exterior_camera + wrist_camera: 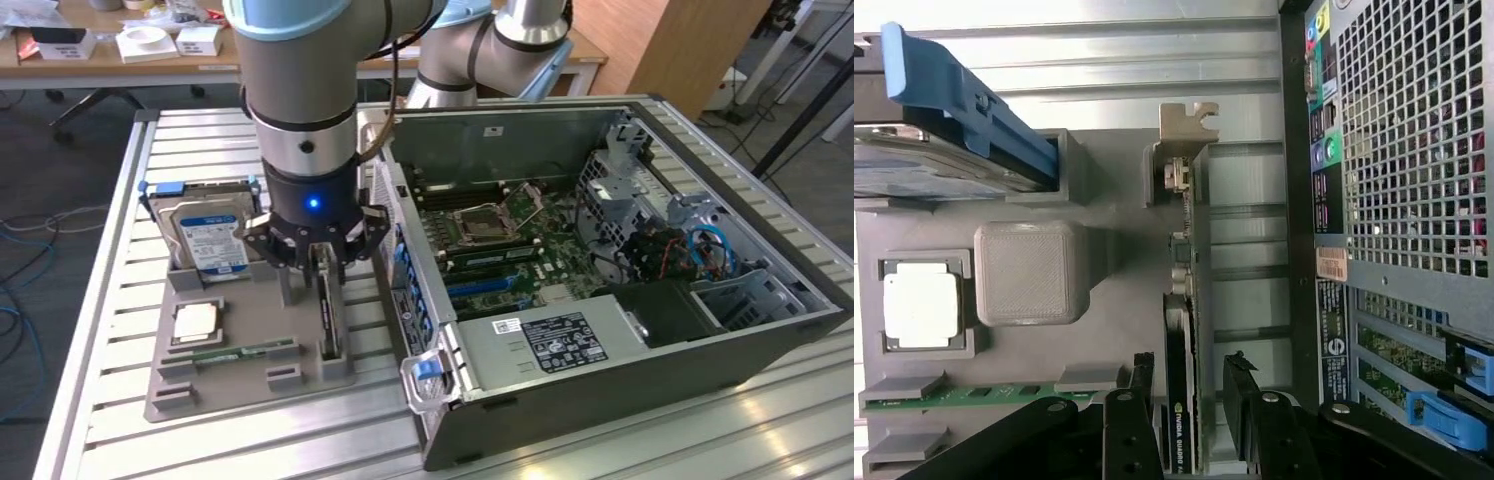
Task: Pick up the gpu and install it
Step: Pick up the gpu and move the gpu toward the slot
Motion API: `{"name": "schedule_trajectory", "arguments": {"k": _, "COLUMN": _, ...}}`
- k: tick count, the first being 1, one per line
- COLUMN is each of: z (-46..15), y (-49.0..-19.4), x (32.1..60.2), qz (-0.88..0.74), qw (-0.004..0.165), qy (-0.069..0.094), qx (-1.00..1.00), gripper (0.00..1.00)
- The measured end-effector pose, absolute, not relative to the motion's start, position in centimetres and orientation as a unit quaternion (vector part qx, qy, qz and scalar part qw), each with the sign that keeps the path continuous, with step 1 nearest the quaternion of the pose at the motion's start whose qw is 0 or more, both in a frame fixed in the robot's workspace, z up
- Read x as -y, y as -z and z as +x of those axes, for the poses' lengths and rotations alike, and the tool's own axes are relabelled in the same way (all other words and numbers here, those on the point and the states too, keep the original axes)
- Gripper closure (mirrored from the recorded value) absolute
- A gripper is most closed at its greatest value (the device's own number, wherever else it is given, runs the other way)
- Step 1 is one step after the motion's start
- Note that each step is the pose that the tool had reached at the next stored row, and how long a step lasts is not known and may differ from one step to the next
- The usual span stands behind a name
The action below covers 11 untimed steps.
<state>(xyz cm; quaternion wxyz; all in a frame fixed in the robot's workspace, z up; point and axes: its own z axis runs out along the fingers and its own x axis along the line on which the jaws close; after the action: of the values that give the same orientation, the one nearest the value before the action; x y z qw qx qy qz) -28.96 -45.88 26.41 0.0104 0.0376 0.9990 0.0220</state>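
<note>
On the gray tray (220, 380), the gpu (327, 315) stands edgewise between the end effector's (320, 262) parted jaws.

Arm (307, 110) upright, wrist (314, 205) pointing straight down, tool (327, 260) lowered, fingers (1239, 385) spread apart, gripping nothing

Behind my slatted metal table (114, 330) I see a wooden desk (114, 68); beside the table, grey floor (54, 180) with loose cables (27, 240).

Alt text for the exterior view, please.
The gripper hangs over the gpu, jaws open either side of it; the card stands on edge in a grey tray beside a hard drive. An open computer case lies to the exterior view's right.
</note>
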Motion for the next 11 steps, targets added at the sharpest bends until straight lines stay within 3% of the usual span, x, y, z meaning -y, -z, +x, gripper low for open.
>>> {"name": "schedule_trajectory", "arguments": {"k": 11, "z": -29.0, "y": -25.1, "x": 45.9, "qz": 0.038, "qw": 0.01, "qy": -0.022, "qx": -0.999, "gripper": 0.59}}
